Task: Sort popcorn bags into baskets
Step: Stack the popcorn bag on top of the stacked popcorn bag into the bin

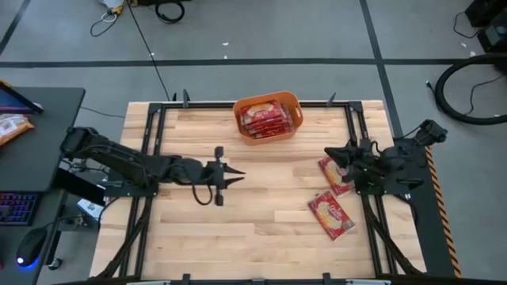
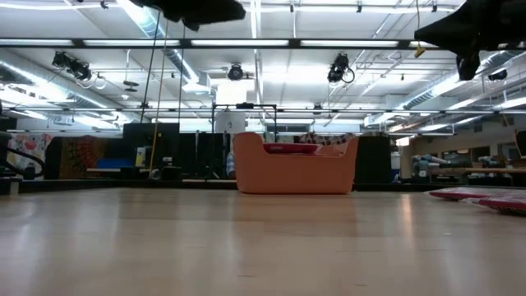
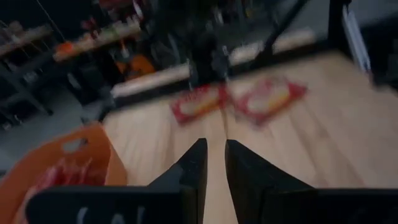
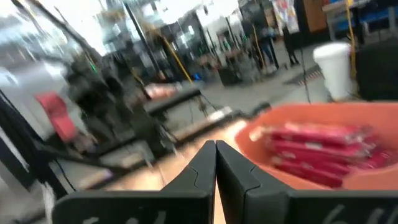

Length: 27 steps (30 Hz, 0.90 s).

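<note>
The orange basket (image 1: 238, 107) stands at the middle of the table's far edge, also visible in the low view (image 2: 296, 174). Several red popcorn bags (image 1: 265, 119) lie stacked inside it (image 4: 317, 146). Two more red bags lie flat on the table's right part, one (image 1: 336, 176) beside my right arm and one (image 1: 331, 214) nearer the near edge. My left gripper (image 1: 238, 176) hangs over the table's middle, pointing right, its fingers a narrow gap apart (image 3: 213, 144). My right gripper (image 1: 327, 155) is shut and empty (image 4: 216, 144). It is lifted above the far end of the nearer-to-basket bag, pointing toward the basket.
Black frame rails run along the table's left, right and far sides. A dark desk (image 1: 47, 103) left of the table carries a keyboard, a mouse and a pale orange-and-white packet (image 1: 12, 127). Bare wood lies between the two arms and along the near edge.
</note>
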Each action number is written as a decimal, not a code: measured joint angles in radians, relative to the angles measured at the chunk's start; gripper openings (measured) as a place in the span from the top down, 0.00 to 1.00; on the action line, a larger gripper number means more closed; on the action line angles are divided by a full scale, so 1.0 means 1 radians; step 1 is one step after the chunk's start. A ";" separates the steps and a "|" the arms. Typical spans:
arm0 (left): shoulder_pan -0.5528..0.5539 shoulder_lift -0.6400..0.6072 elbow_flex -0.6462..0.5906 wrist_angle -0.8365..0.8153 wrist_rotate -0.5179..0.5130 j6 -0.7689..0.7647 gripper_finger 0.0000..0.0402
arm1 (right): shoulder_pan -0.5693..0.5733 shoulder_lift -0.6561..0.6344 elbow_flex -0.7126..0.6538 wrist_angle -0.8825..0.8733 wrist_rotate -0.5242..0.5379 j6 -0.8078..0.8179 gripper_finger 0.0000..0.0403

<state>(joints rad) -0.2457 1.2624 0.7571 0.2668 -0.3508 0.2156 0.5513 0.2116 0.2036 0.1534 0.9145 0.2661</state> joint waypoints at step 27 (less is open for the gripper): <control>-0.038 -0.248 -0.161 0.190 -0.171 0.084 0.91 | -0.405 0.881 0.394 -0.875 -0.552 0.433 0.95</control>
<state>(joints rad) -0.2835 1.0140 0.5964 0.4566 -0.5220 0.3000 0.1462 1.0929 0.5979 -0.7220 0.3621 0.6995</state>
